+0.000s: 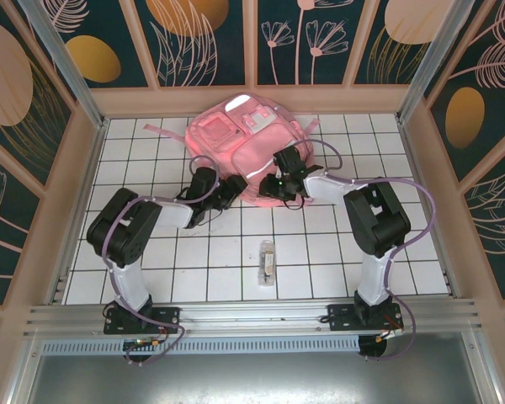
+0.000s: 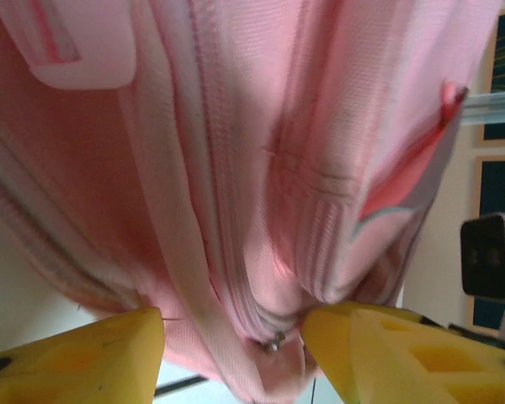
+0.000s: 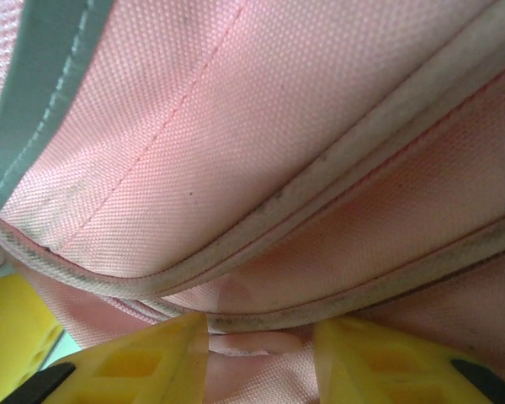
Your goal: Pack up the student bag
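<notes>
near: small wrapped item [image 1: 267, 260] loose at centre of worktop [image 1: 337, 269] | left gripper [image 2: 232, 324] straddles zip seam, zip puller [image 2: 273, 342] between jaws; clamped or not, cannot tell; seat on the puller before you draw | right gripper [image 3: 261, 330] still closing on a piped edge; hold it taut as counter-grip | far: student bag [image 1: 236, 139] slumped at 12 o'clock

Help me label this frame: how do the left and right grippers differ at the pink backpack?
The left gripper straddles a zipper seam of the student bag, its pull between widely spaced fingers; the right gripper is still closing on a piped fold, with a narrower gap. From above, the left gripper sits at the bag's near-left edge, the right gripper at its near-right edge. Both have yellow fingers against pink fabric.
</notes>
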### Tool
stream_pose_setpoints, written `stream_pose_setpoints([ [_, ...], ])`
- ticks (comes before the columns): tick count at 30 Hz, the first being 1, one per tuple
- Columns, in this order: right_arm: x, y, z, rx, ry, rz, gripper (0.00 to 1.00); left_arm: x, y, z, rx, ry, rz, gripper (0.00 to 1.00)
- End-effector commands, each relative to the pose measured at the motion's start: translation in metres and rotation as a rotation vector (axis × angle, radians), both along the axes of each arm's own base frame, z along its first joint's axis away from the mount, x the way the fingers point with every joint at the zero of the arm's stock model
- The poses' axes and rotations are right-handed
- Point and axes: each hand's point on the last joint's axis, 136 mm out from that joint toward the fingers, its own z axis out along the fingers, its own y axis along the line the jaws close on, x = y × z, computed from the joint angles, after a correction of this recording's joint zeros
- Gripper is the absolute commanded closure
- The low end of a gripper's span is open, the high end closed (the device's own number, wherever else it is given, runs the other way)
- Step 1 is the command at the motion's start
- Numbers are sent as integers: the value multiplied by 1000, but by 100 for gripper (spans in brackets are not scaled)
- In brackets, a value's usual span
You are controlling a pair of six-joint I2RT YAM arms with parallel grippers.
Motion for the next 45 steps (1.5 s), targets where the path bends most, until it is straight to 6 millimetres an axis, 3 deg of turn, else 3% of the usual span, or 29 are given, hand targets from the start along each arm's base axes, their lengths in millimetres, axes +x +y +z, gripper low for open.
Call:
stream_pose_setpoints([
  [1,-13,-3,-39,42,109,9,62,19,-3,1,-16,-33,28,49],
  [6,-16,3,-35,223,96,79,63,19,-4,-20,15,2,22,74],
  [10,-26,11,-23,279,57,189,63,17,-1,-31,46,25,22,81],
  [19,-35,14,-21,291,35,273,68,18,0,-34,83,34,7,98],
  [27,-14,25,-31,217,13,263,69,17,-2,-31,74,35,0,99],
  [30,-12,24,-34,196,19,259,76,17,-1,-29,73,32,1,99],
  [33,-12,23,-33,191,16,261,90,18,-1,-28,76,26,4,99],
  [35,-11,23,-28,191,7,262,100,19,0,-30,83,27,8,100],
  [39,-12,18,-8,205,-21,263,100,23,9,-32,94,27,23,100],
  [45,-15,-11,16,177,-31,232,100,25,35,-25,145,11,61,100],
])
